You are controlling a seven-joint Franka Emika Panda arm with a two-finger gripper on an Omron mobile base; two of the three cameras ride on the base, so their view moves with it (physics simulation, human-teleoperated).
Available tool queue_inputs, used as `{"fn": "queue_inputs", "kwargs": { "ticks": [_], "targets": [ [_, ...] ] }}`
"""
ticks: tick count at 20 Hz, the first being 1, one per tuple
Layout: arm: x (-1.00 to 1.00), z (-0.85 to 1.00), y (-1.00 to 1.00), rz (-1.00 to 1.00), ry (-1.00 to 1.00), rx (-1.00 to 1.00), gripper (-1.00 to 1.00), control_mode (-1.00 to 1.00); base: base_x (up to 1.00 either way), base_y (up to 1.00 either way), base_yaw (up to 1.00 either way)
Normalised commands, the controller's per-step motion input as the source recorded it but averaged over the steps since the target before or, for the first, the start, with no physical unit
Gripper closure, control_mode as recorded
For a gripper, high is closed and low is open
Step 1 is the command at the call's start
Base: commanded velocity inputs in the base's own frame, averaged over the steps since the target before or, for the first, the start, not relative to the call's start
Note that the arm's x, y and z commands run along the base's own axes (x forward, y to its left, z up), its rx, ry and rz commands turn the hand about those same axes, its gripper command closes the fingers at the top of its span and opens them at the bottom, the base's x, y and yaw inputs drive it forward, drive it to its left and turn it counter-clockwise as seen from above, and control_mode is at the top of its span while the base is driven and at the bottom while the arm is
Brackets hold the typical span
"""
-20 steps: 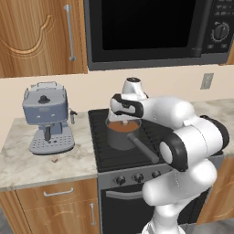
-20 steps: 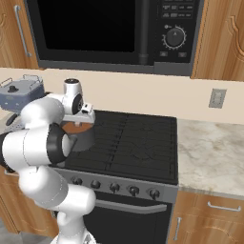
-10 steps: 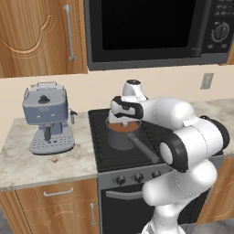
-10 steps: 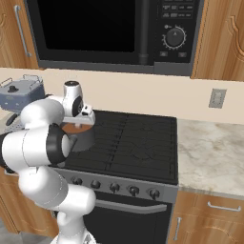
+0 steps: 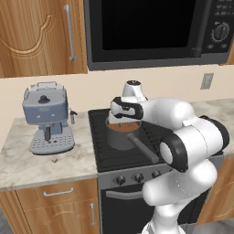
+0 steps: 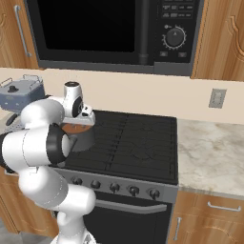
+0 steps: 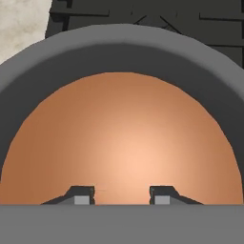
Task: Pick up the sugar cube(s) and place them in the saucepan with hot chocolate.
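The saucepan is a dark grey pan on the front left burner, with its long handle pointing toward the stove front. It holds brown hot chocolate, and its rim curves across the hand view. My gripper hangs straight over the liquid, pointing down. Its fingertips stand apart with nothing between them. The hand also appears just above the pan from both sides, with my gripper over the rim and the saucepan below my gripper. One tan sugar cube lies on the counter in front of the espresso machine.
A blue-grey espresso machine stands on the marble counter left of the stove. The black stove top stretches right of the pan. A microwave hangs overhead, with wooden cabinets beside it.
The arm has stayed nearly still over the saucepan. The fingers now stand apart.
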Motion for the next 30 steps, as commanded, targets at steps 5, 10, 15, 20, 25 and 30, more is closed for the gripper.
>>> {"fn": "queue_inputs", "kwargs": {
  "ticks": [5,10,15,20,25,30],
  "targets": [
    [0.0,0.0,0.0,0.0,0.0,0.0,-1.0,-1.0,0.0,0.0,0.0],
    [-0.06,0.03,0.0,0.0,0.0,0.0,-1.0,-1.0,0.0,0.0,0.0],
    [-0.09,0.21,-0.02,0.0,-0.05,0.0,-1.0,-1.0,0.0,0.0,0.0],
    [0.0,0.25,0.0,0.0,-0.09,0.0,-1.0,-1.0,0.0,0.0,0.0],
    [-0.09,0.15,0.0,0.0,-0.1,0.0,-1.0,-1.0,0.0,0.0,0.0],
    [-0.29,0.0,0.0,0.0,-0.12,0.0,-1.0,-1.0,0.0,0.0,0.0]
  ]
}}
